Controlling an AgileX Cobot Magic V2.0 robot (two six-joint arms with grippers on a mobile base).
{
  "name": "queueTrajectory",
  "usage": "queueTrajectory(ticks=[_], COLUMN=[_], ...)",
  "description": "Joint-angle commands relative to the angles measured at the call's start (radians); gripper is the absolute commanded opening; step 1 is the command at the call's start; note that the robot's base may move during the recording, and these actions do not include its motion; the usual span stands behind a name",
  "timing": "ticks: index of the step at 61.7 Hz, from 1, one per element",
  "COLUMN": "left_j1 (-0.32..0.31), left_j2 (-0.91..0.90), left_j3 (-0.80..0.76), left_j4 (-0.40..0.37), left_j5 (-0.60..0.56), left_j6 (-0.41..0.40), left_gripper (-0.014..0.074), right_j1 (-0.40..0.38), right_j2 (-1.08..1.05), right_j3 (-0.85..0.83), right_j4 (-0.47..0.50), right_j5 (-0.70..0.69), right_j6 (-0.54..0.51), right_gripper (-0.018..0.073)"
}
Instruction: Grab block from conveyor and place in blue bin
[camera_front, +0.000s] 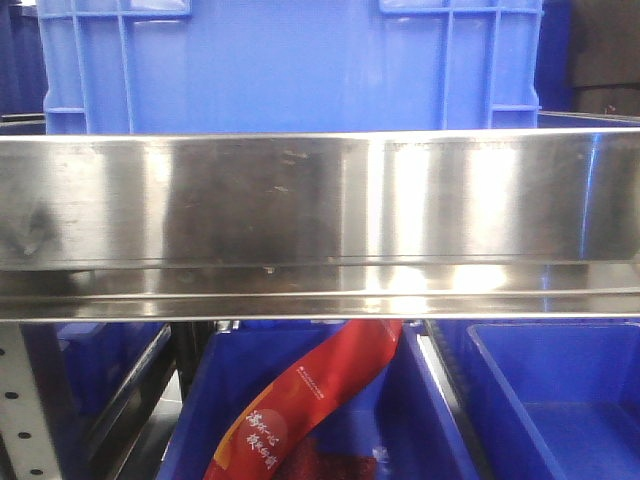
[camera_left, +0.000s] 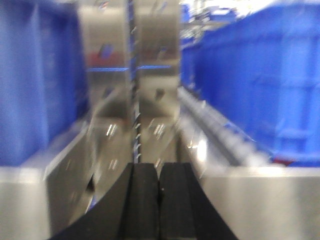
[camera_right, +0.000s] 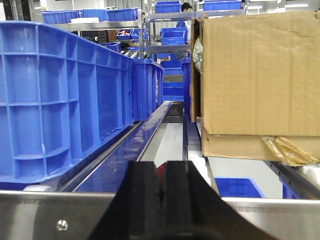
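Bright glare streaks the long polished steel rail (camera_front: 320, 200) in the front view. The left wrist view is heavily blurred; the right wrist view is sharp.

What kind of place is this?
Probably a warehouse or sorting floor: blue plastic crates stand along steel rails, a big cardboard box sits alongside, and shelves hold more crates.

A blue bin (camera_front: 290, 65) with ribbed walls stands upright behind a steel rail; lower bins (camera_front: 560, 400) sit open below it.
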Motion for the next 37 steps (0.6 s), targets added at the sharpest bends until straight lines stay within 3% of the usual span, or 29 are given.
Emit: queueTrajectory(ticks=[1, 18, 37], left_j1=[0.015, -0.045, -0.044], left_j2=[-0.008, -0.008, -0.008], left_j3=[0.036, 0.036, 0.036], left_j4=[-0.028, -0.028, -0.028], left_j5=[-0.121, -0.110, -0.118], left_j6=[-0.009, 0.048, 0.048], left_gripper=[-0.0111, -0.0111, -0.0111], right_j1=[-0.003, -0.003, -0.003], right_j2=[-0.003, -0.003, -0.003], right_j3=[0.002, 0.002, 0.002], right_j4=[-0.008, -0.008, -0.008], right_j5=[-0.027, -0.027, -0.027], right_j6=[0.002, 0.002, 0.002], right_gripper=[-0.0160, -0.0160, -0.0160])
